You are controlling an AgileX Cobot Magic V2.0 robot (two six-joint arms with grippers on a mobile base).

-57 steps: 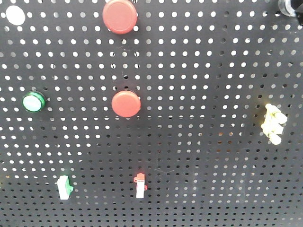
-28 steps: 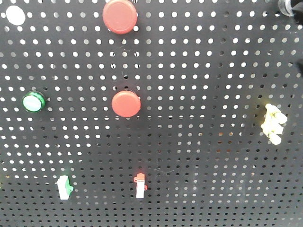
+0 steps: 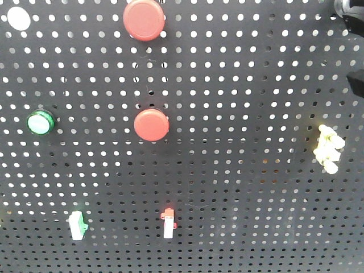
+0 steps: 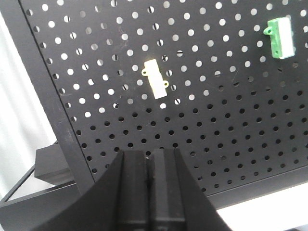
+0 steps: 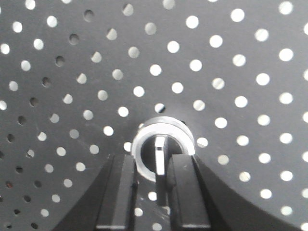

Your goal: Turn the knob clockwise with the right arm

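Left wrist view: the left gripper (image 4: 151, 154) holds its jaws pressed together, empty, with a small cream plastic clip (image 4: 155, 81) on the black perforated metal panel (image 4: 231, 120) above them. On the right wrist view, the right gripper (image 5: 153, 160) jaws stand slightly apart. The small black round knob (image 5: 160, 147), silver-ringed and pale-striped, sits at their gap. Whether they pinch it, I cannot tell.

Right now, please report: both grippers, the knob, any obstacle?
Left gripper shut, empty, clear of pegboard. Right gripper astride knob, one finger each side; contact not clear. Pale stripe vertical in wrist view. No obstacle seen.
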